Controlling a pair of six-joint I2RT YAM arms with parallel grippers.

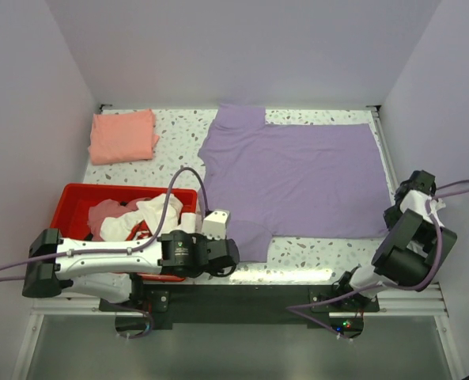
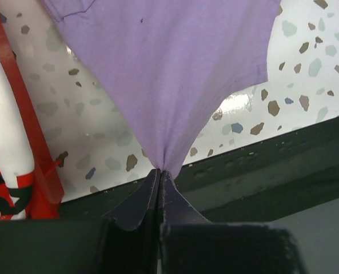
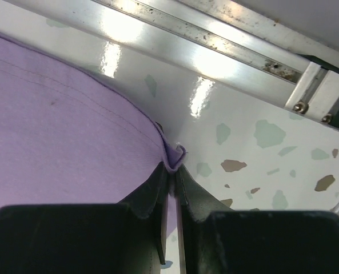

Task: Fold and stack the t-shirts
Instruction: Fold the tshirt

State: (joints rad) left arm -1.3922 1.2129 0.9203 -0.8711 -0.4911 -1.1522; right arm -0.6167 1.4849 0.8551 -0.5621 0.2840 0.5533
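Across the glossy, terrazzo-speckled table (image 1: 179, 134), the lavender-purple t-shirt (image 1: 297, 174) lies spread flat, collar to the left and hem to the right. It looks laid out like this so a fold can begin. At the near left, a rigid red plastic tray (image 1: 68, 198) holds crumpled tees waiting their turn: a white one with red print (image 1: 151, 212) and a dusty pink one (image 1: 104, 214). The salmon-pink t-shirt (image 1: 123, 136) sits folded into a soft rough square at the far left corner, likely the base of the stack. The left gripper (image 2: 159, 174) has its jaws clenched on the lavender shirt's near sleeve, drawing the thin knit into a taut peak. The right gripper (image 3: 172, 165) pinches the near hem corner, where a small curl of cloth bunches between its jaws. Together they seem to hold the near edge ready for lifting.
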